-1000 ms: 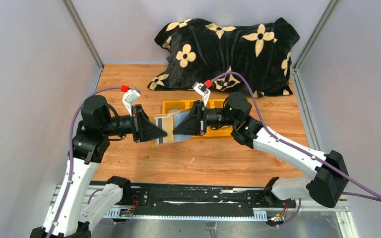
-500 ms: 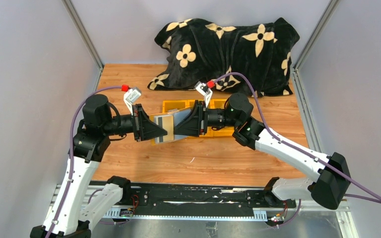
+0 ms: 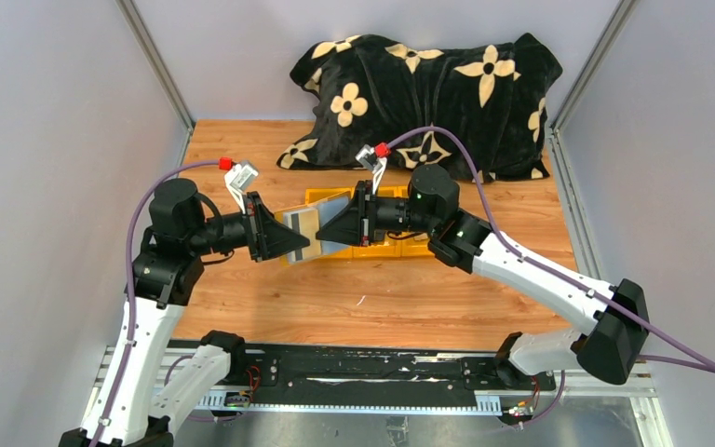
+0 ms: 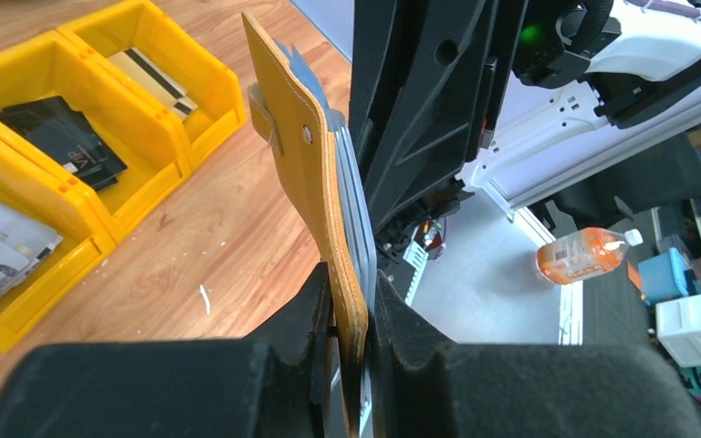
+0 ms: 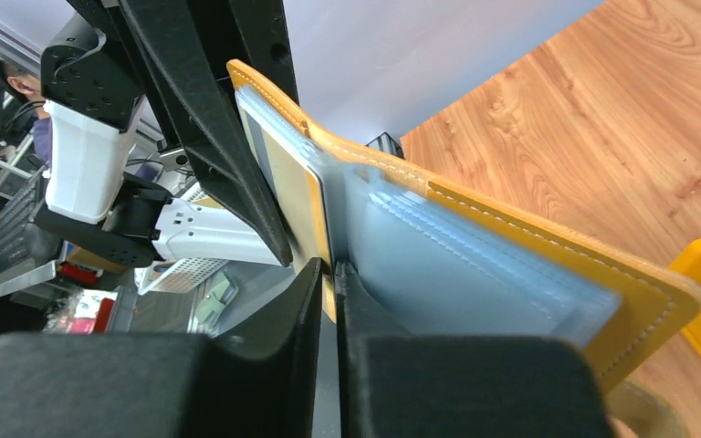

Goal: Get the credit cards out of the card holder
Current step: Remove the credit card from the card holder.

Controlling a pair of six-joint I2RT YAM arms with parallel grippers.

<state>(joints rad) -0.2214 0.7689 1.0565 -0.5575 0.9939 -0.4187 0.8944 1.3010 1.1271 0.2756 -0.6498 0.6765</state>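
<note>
Left claw (image 4: 351,306) clamps the card holder (image 4: 303,182); right claw (image 5: 329,297), facing it, sits narrowed at the sleeves (image 5: 475,274) (grip unclear): pinch one card (image 5: 285,192), draw straight.

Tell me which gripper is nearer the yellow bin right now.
Right. The right gripper hangs above the left part of the yellow bin; the left gripper sits just off the bin's left end. Both pinch the card holder between them.
</note>
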